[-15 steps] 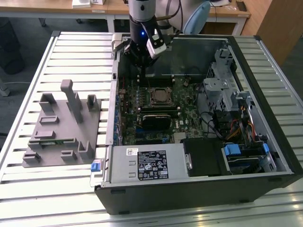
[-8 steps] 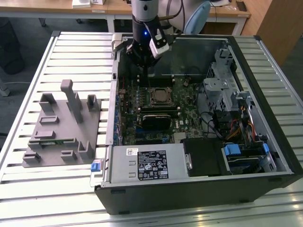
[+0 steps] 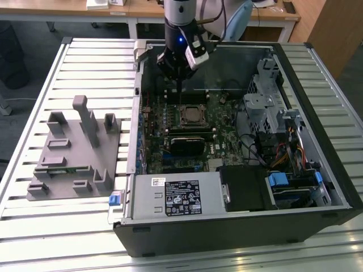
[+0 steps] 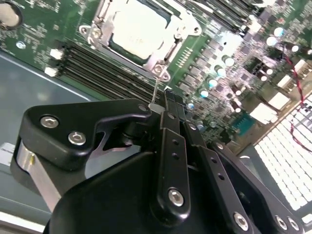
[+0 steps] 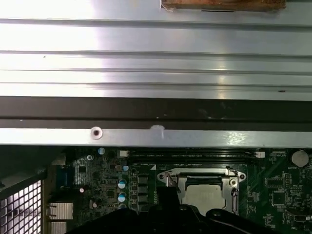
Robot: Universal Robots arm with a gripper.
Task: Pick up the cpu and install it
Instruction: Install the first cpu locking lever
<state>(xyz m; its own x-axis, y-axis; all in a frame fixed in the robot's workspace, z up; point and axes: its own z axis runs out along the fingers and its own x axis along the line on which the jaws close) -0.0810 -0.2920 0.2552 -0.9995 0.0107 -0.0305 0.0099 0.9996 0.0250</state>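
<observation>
Case [image 3: 238,229] lies open side up on the slatted table [image 3: 85,62]. Its walls ring the board [image 3: 227,141], so your only way in is from above. Socket [image 4: 158,68] sits mid-board, toward the wall farthest from the exterior camera. Memory slots [image 4: 107,73] run just beside one edge of it. Drive cage [image 3: 264,105] stands tall at the exterior view's right, well apart from the socket. Power supply [image 3: 176,195] takes the near corner. Room straight over the socket is open.

Cpu [image 4: 134,29] lies flat in the socket, silvery top up, metal frame round its edges. You can see it in both wrist views.

Arm drops in from beyond the far wall, wrist close to vertical. Gripper [image 3: 179,101] hangs inside the case, its tips just at the socket's far edge. In the second wrist view the fingers [image 4: 170,146] are pressed together with no gap showing. A thin lever [image 4: 155,87] rises from the socket's corner to the tips. You cannot tell whether it is pinched or only touching.

Grey fixture [image 3: 68,158] stands on the slats at the exterior view's left, apart from the case. Wooden desks [image 3: 68,8] line the room beyond the table.
</observation>
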